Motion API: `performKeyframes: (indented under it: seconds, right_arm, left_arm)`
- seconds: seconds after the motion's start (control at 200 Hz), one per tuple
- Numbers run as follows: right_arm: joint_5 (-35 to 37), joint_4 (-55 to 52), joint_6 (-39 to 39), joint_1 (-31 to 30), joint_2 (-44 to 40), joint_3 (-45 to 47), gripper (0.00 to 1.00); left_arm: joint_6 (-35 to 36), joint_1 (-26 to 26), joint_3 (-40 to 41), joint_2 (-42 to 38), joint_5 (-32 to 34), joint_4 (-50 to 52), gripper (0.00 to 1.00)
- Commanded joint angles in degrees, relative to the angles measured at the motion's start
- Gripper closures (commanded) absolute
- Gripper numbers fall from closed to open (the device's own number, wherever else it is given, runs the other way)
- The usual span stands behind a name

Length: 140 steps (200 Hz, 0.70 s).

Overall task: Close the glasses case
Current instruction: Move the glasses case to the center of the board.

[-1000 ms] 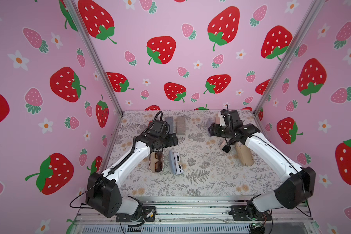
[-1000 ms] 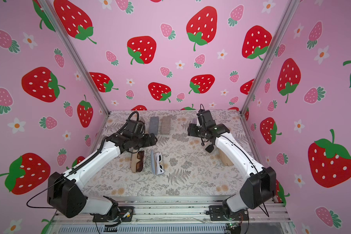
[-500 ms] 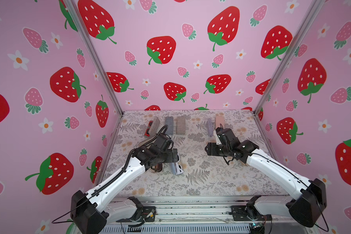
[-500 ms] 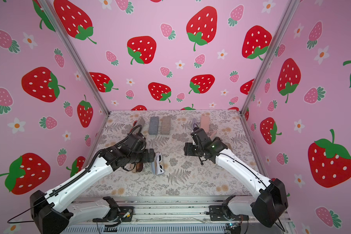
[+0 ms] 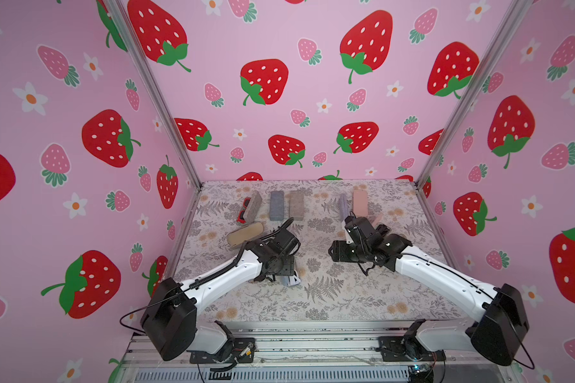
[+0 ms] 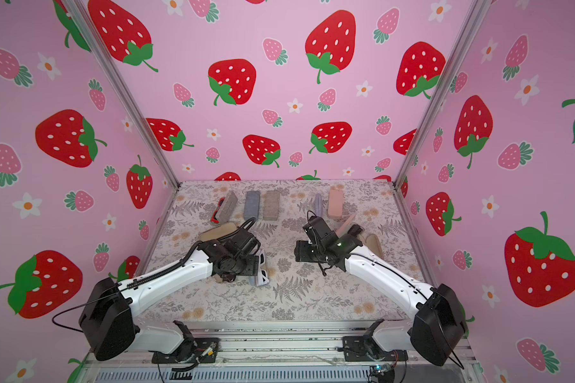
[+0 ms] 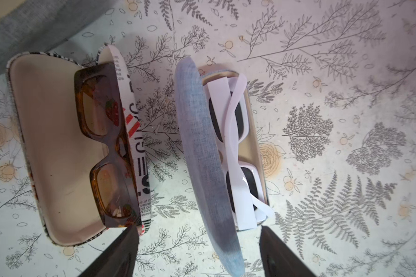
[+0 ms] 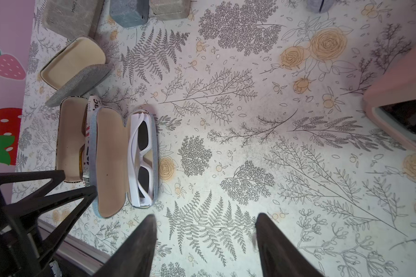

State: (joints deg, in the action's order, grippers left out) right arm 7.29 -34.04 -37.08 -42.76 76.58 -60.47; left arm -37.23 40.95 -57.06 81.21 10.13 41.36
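Left pincer (image 7: 197, 230) hangs open right over the denim case (image 7: 202, 156), long axis 12-to-6; right pincer (image 8: 205, 215), open too, sits farther off at 2 o'clock.

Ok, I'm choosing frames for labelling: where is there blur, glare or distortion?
Both top views: evenly lit, wide-angle distortion splays the posts. Left wrist view: brown glasses mirror strawberries; blue lid blurs toward the camera. Right wrist view: pincer fingers and pink case are out of focus.
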Motion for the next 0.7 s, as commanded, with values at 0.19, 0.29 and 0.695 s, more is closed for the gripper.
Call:
performKeyframes:
  seconds: [0.19, 0.29, 0.695]
  right_arm:
    - [-0.4, 0.9, -1.1, -0.7, 0.8, 0.8, 0.34]
    - [-0.5, 1.1, -1.1, -0.7, 1.6, 1.0, 0.34]
    - [-0.9, 1.7, -1.1, -0.8, 2.6, 1.4, 0.34]
  left_arm:
    - [-0.9, 0.3, -1.5, 5.2, 0.1, -2.7, 0.34]
    - [-0.8, 0.2, -1.6, 6.3, -0.4, -3.4, 0.44]
    - [-0.6, 0.2, -2.2, 9.1, -1.8, -4.6, 0.79]
